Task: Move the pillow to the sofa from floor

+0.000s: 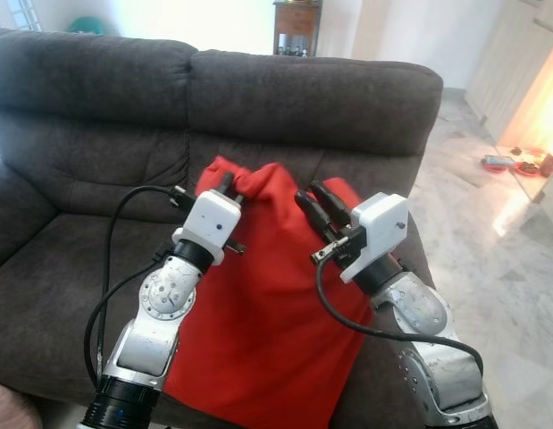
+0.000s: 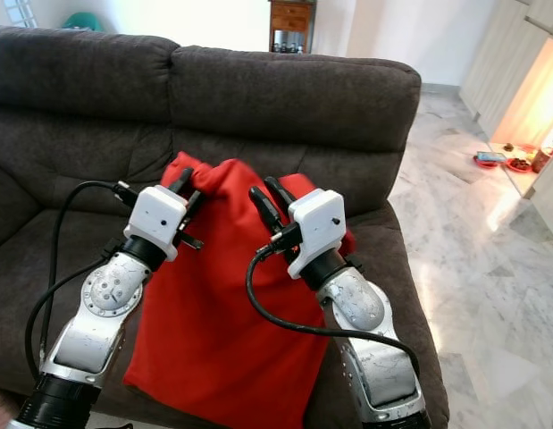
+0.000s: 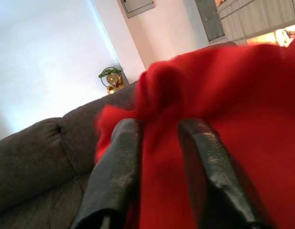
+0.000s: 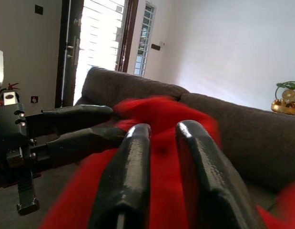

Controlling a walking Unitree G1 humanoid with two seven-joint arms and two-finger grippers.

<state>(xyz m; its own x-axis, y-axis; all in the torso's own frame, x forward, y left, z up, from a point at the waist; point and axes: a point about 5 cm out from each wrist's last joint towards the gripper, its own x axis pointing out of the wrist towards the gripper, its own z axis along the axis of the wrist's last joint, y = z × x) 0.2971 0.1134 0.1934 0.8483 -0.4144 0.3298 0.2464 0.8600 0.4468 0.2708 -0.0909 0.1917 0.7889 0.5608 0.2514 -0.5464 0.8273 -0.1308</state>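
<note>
Sofa (image 1: 97, 98) seat holds red pillow (image 1: 258, 313); left gripper (image 1: 224, 186) parted at its top edge, right gripper (image 1: 317, 204) parted.

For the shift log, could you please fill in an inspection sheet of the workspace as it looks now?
Surface: dark grey sofa, seat and backrest in view.
Job's things: red pillow lies on the sofa seat, its top against the backrest.
Clutter: nothing seen on the sofa.
Grippers: left gripper is open at the pillow's top; right gripper is open beside it over the pillow.
Cables: black cable loops off each wrist.
Surroundings: marble floor, wooden cabinet behind the sofa.
</note>
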